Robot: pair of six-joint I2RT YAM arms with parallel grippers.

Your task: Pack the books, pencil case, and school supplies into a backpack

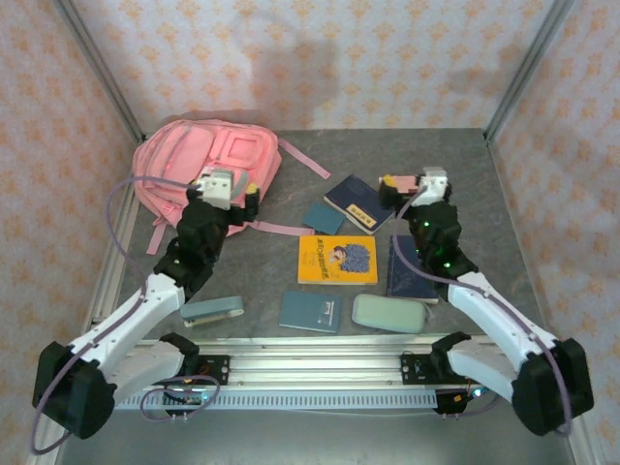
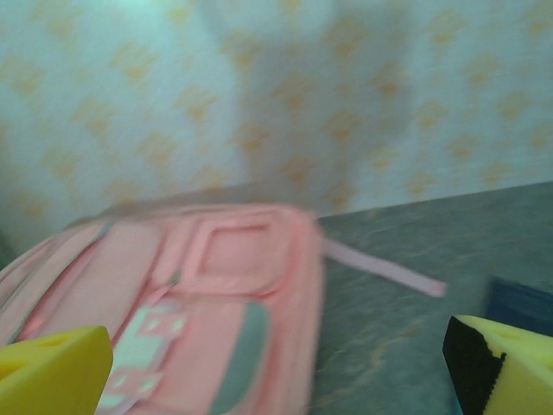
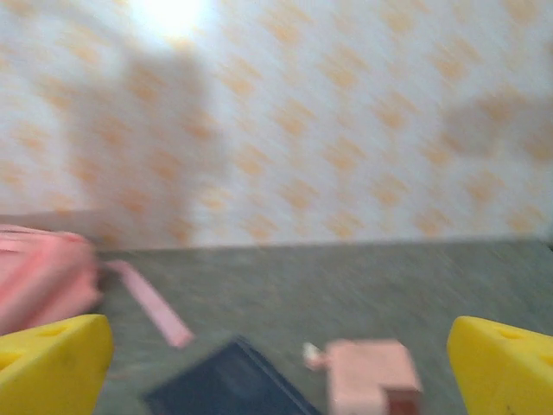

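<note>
The pink backpack (image 1: 208, 160) lies flat at the upper left of the desk (image 1: 504, 223), front pockets up, with two pink straps (image 1: 302, 160) trailing right. The left fingers (image 2: 52, 372) stand wide apart with nothing between them, over the backpack's lower right edge in the top view; the left wrist view looks across its pockets. The right fingers (image 3: 505, 367) are also spread wide and hold nothing, at the upper right of centre, just beside the pink pencil sharpener (image 1: 394, 182), which sits on the desk below them in the right wrist view. A navy book with a yellow label (image 1: 356, 203) lies left of the sharpener, and a teal notebook (image 1: 325, 217) lies at its lower left. The yellow book (image 1: 336, 260) is in the middle, with a plain navy book (image 1: 412, 269) to its right. Along the lower row lie the blue-grey stapler (image 1: 211, 310) at the left, a second teal notebook (image 1: 310, 312), then the mint-green pencil case (image 1: 388, 313).
</note>
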